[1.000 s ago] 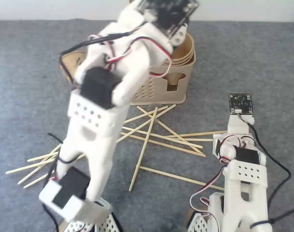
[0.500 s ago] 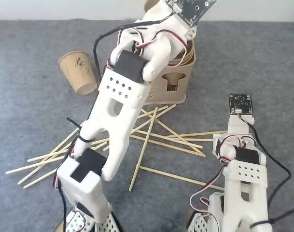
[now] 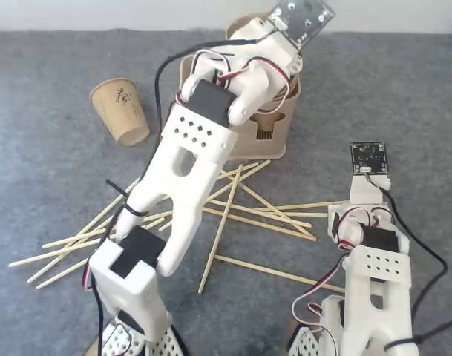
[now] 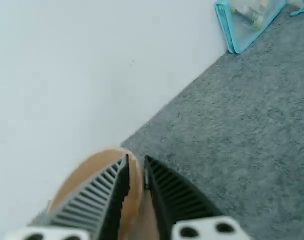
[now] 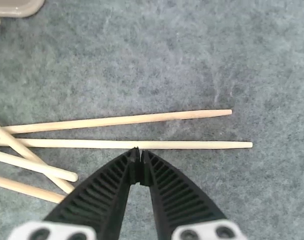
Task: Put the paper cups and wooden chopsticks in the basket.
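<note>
Now, left gripper (image 4: 136, 161): jaws clamped on paper cup (image 4: 87, 172) rim above basket (image 3: 283, 144).
Release: lower, then open.
Right gripper (image 5: 140, 153): jaws together.

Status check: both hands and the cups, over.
Left hand shut on paper cup at basket. Right hand shut, empty, above chopsticks. Second cup on table.

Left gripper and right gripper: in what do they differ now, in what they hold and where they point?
The left gripper is shut on the wall of a paper cup; the right gripper is shut on nothing. The left gripper is up at the basket and faces a white wall; the right gripper points down at the carpet, its tips beside a wooden chopstick. Both have black ridged fingers.
</note>
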Controlling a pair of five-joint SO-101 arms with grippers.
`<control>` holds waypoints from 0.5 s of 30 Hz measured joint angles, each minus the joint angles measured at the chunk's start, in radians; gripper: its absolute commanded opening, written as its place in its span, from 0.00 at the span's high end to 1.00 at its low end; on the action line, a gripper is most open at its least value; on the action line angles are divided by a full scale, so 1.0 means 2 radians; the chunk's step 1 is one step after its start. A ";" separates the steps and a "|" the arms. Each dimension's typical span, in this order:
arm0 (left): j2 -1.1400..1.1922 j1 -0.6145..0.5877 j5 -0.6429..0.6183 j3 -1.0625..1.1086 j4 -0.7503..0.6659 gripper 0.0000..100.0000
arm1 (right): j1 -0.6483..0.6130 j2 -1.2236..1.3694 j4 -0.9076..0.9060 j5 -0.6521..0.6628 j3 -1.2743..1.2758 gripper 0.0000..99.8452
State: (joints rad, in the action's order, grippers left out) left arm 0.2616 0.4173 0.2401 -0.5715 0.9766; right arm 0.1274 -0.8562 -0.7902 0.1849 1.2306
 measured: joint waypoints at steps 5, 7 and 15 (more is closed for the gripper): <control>-0.001 -0.023 -0.045 -0.014 0.045 0.85 | 0.001 0.000 0.000 0.001 0.000 0.99; -0.010 -0.036 -0.048 -0.023 0.062 0.86 | 0.001 0.000 0.000 0.001 0.000 0.99; -0.094 -0.131 -0.051 -0.035 0.116 0.86 | 0.002 0.000 0.000 0.001 0.000 0.99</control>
State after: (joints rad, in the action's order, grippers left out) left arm 0.0729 0.1550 0.1373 -0.6406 1.2083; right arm 0.1304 -0.8562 -0.7902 0.1864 1.2306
